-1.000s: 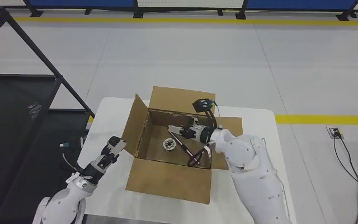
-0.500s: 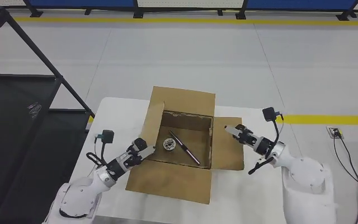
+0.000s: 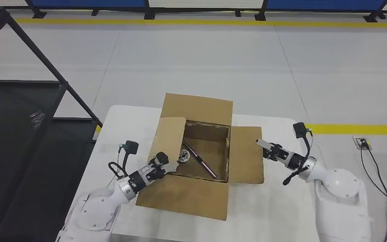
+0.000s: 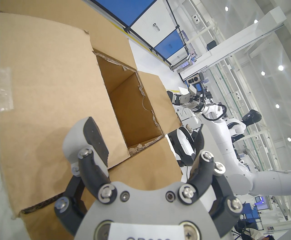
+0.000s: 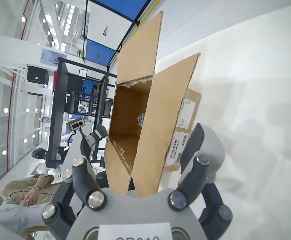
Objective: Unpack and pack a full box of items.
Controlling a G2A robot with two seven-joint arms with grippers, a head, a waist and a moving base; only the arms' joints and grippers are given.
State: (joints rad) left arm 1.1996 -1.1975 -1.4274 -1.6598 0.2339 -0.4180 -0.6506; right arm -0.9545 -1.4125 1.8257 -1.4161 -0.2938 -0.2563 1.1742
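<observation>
Brown cardboard box (image 3: pixel 181 196), flaps open, on white worktop (image 3: pixel 121 130). Inside box: dark slender rod (image 3: pixel 199 158), small round white item (image 3: pixel 184 156) beside it. Left gripper (image 3: pixel 162 159) at box's left flap, jaws wide, empty. Right gripper (image 3: pixel 261 145) just off box's right flap, jaws wide, empty.

A pale grey floor (image 3: pixel 199 54) runs behind a white table (image 3: pixel 118 121). 2 yellow lines (image 3: pixel 181 22) cross it, 1 along the far edge below blue panels (image 3: pixel 91 3), 1 at the right. A black frame (image 3: pixel 45 63) with dark mesh (image 3: pixel 24 127) stands at the left. Round ceiling lights (image 4: pixel 280 67) glow near white beams (image 4: pixel 272 17).
</observation>
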